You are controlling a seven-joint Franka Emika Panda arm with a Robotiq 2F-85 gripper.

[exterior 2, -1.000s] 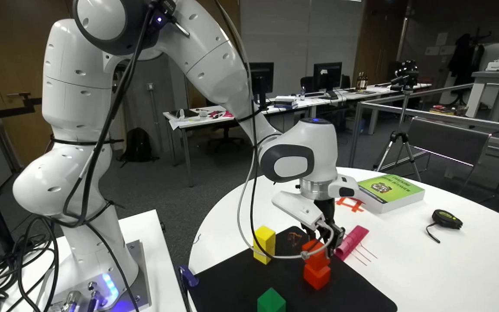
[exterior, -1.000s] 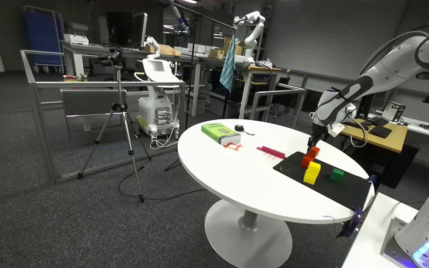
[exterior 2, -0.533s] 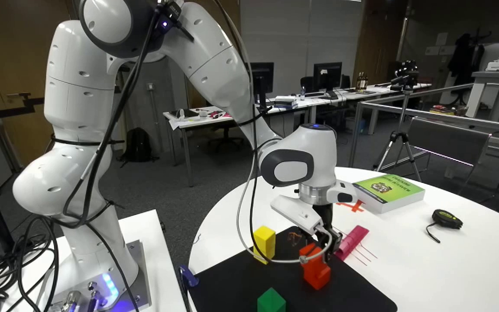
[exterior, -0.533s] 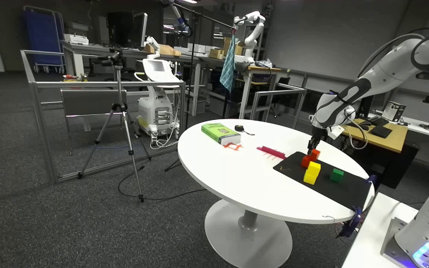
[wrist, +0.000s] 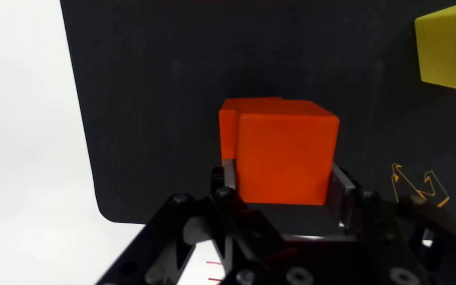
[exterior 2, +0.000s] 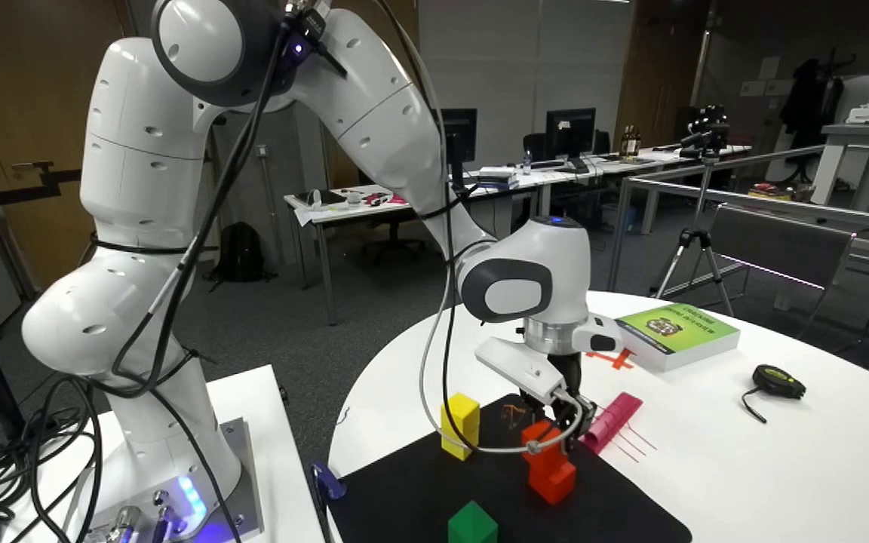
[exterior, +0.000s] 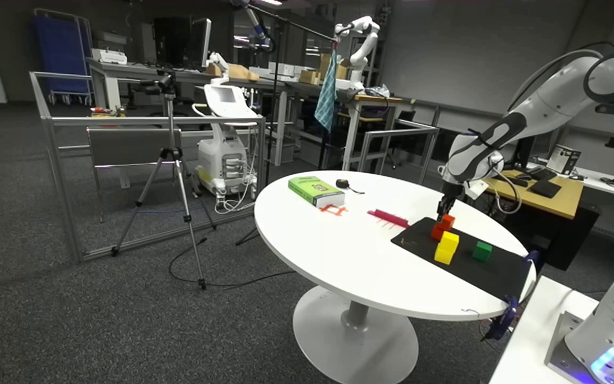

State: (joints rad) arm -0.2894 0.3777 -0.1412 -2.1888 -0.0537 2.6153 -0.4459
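You have a round white counter [exterior: 339,256] carrying a black mat [exterior 2: 510,486], green book [exterior 2: 680,335], tape measure [exterior 2: 779,381] and pink strip [exterior 2: 615,422].

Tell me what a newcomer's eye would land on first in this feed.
Probably the upper orange-red block, clasped in the gripper near the middle of the wrist view, over and slightly out of line with the lower orange-red block. Next would come the stacked yellow blocks and the green block, both bright against the black mat.
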